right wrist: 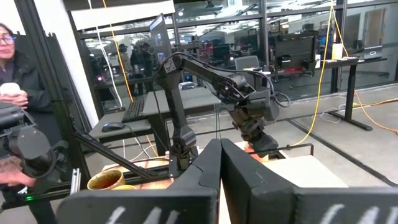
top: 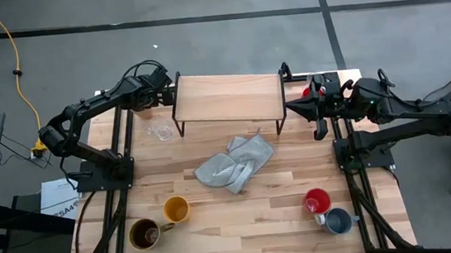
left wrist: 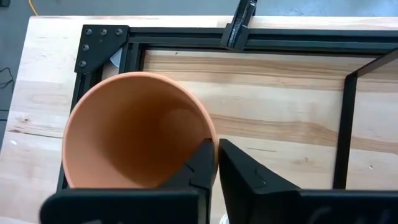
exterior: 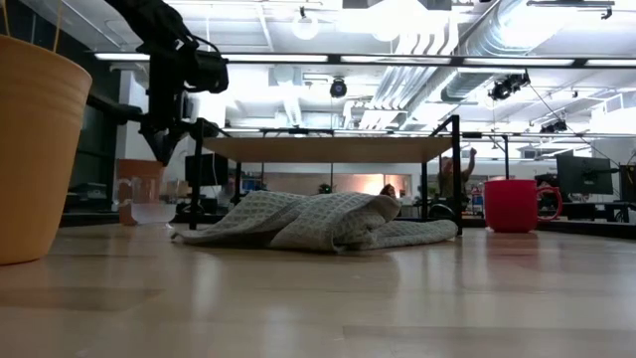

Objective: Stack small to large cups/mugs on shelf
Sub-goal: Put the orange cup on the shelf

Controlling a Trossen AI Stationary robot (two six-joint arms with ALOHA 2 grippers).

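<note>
My overhead camera looks straight down on the whole table point(top: 242, 216), with the shelf point(top: 228, 97) at upper centre of frame. My low one sits at tabletop level, facing level across toward that shelf point(exterior: 328, 148). My left wrist camera looks down close onto the peach tumbler point(left wrist: 134, 134). My right wrist camera faces outward, catching my left arm point(right wrist: 211, 78) at centre.

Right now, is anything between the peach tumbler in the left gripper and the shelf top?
Nothing visible. The left gripper is shut on the peach-orange tumbler's rim at the shelf's left end. The shelf top is bare. The clear glass cup sits on the table in front, off that path.
</note>
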